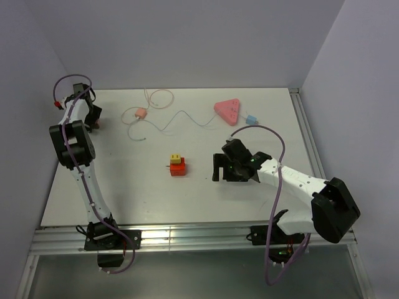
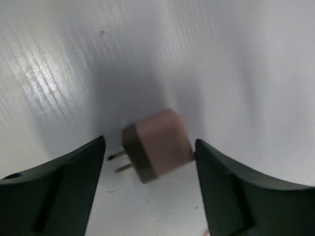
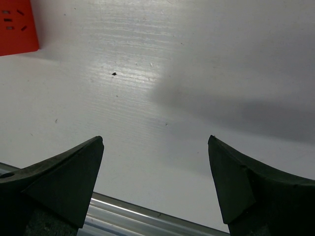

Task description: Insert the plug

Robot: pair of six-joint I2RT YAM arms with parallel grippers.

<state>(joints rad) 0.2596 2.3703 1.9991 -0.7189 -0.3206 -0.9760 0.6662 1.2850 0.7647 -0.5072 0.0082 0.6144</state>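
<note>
The plug [image 1: 251, 119] lies on the table [image 1: 124, 193] at the far left, between the fingers of our left gripper. It is too small in the top view for us to tell which way its prongs face. Our right gripper [image 3: 156, 142] is spread wide over bare table, with the red block [image 1: 177, 167] off to its left. Our left gripper [image 2: 149, 145] is also spread, straddling the plug, a pinkish cube [image 2: 160, 142] with two prongs, at the far left. We judge the plug light, stiff and smooth, so it would likely skid or tip if nudged. We would take it across two opposite flat sides of the body, squarely and low, leaving the prong end free for the socket.
</note>
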